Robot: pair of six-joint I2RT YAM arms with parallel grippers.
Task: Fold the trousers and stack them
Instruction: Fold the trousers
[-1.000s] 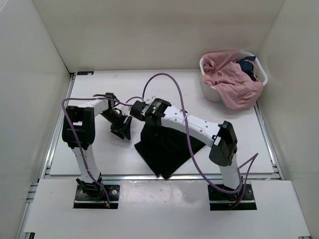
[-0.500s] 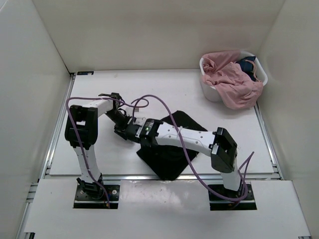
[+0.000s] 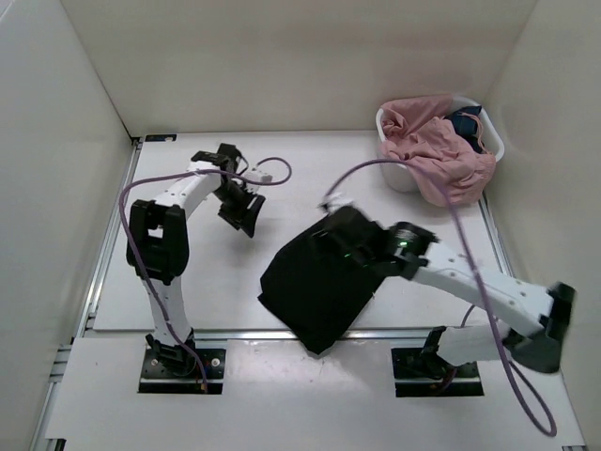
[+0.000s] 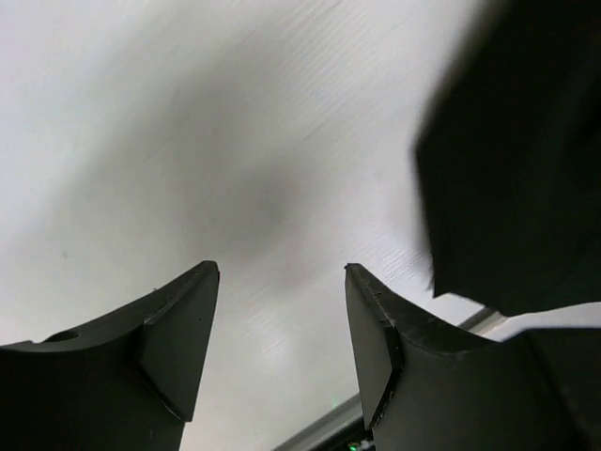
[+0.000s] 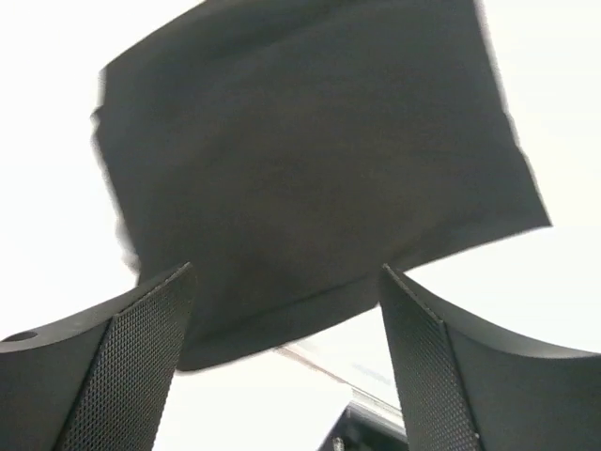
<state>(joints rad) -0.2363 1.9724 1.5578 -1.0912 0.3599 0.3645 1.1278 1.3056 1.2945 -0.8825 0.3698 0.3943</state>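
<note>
At the near centre of the table, the trousers lie folded in a compact black slab, with the right gripper above them and the left gripper well apart, both gaping and empty; folding judged done, stacking next requires a fresh edge grasp.

Robot lab cell: white panel walls, aluminium rail frame, white table, bolted arm bases.

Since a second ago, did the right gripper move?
Yes. The right gripper has swung to the right, nearer the white basket, and now hangs open over the far edge of the folded black trousers.
</note>
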